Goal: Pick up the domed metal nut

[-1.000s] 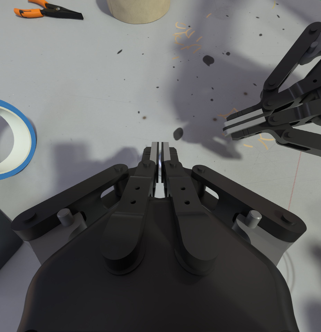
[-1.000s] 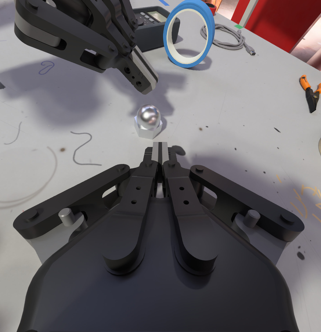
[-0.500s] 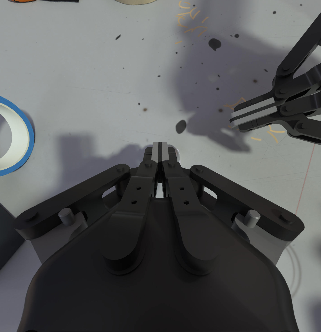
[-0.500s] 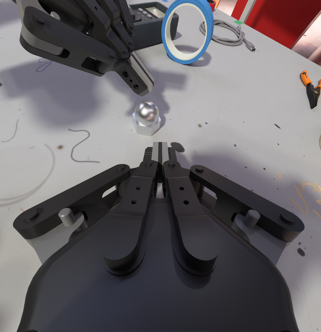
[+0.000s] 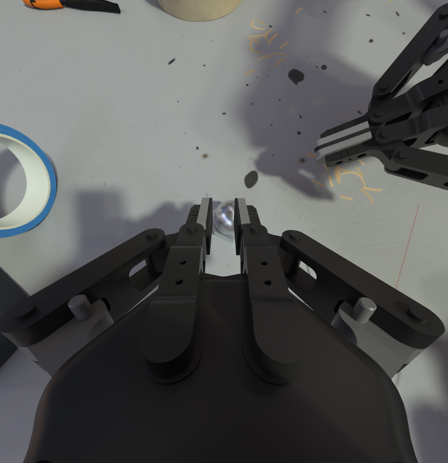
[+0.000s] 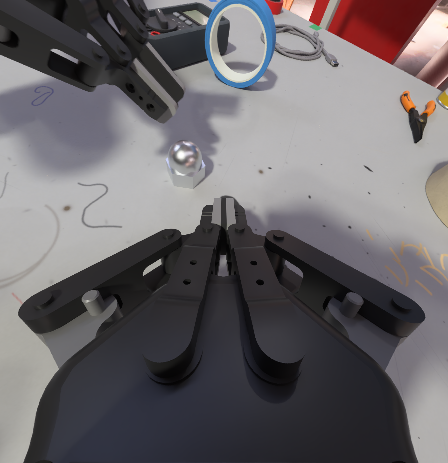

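Left gripper [image 5: 223,209]: black two-finger claw, parted a little; half a second ago its pads were pressed together. It is seen hanging above and apart from the nut in the right wrist view.
Domed metal nut [image 6: 185,164]: shiny rounded cap on a hexagonal base, set upright on the grey, ink-marked tabletop [image 6: 305,150]. In the left wrist view the dome [image 5: 225,216] is framed in the gap between the pads; earlier only a sliver was seen there.
Right gripper [image 6: 223,209]: fingers pressed together with nothing between them, unchanged from earlier frames; tips held low, just short of the nut and slightly to its right.
Change in right wrist view: nut is shown farther left and farther from the tips than before.
Shown only by right wrist view: hexagonal base in full, dark grey meter with buttons [image 6: 190,27], coiled grey cable [image 6: 298,42], red panel [image 6: 368,25].
Shown by both: blue tape roll with white inner face [image 6: 239,42], standing on edge; orange-handled pliers [image 6: 417,116]; tan roll [image 5: 200,8] at the frame edge.
Pose: left claw is tilted steeply downward; right claw is angled forward and down.
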Robot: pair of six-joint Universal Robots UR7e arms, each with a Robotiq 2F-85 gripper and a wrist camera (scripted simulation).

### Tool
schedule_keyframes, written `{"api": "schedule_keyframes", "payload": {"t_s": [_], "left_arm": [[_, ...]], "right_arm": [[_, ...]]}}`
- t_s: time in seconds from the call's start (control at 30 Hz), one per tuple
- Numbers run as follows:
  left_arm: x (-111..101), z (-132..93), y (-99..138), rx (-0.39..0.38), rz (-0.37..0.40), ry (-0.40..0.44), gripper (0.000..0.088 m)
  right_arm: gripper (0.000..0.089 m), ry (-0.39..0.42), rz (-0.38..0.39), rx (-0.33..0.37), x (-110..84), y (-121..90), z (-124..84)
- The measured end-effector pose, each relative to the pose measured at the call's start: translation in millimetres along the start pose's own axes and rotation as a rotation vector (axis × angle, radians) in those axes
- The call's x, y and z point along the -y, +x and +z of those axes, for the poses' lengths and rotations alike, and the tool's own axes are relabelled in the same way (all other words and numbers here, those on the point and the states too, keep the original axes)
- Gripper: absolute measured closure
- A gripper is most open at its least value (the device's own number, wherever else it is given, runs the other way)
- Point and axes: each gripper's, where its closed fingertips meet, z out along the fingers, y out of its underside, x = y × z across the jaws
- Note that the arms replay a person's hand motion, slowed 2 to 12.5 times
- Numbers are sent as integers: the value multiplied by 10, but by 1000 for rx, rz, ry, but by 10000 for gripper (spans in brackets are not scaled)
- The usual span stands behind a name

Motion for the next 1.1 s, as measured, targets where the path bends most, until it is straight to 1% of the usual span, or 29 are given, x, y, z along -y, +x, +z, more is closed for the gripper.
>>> {"api": "schedule_keyframes", "payload": {"t_s": [0.1, 0.2, 0.33, 0.43, 0.53, 0.63, 0.7, 0.87, 1.0, 1.1], "left_arm": [[23, -42, -28, 10, -2, 8, 703], [27, -43, -34, 7, -3, -3, 643], [-47, 20, 3, -19, 7, -79, 528], [-101, 64, 5, -21, 19, -141, 450], [-144, 105, 21, -25, 29, -200, 338], [-168, 136, -5, -8, 32, -253, 242], [-180, 157, -4, -2, 37, -282, 222], [-174, 210, 11, 2, 33, -329, 226], [-194, 248, 59, -18, 2, -374, 245], [-198, 268, 58, -15, -19, -396, 263]], "right_arm": [[893, -3, 33, 3, 0, 59, -20], [886, -14, 87, 23, -18, 105, -31], [856, -43, 173, 61, -73, 149, -45], [844, -53, 226, 82, -103, 183, -65], [840, -53, 268, 96, -123, 212, -99], [840, -50, 293, 95, -140, 253, -135], [839, -49, 302, 85, -158, 287, -158], [839, -55, 309, 65, -207, 348, -211], [839, -59, 310, 56, -236, 386, -241], [839, -62, 310, 53, -253, 409, -261]]}}
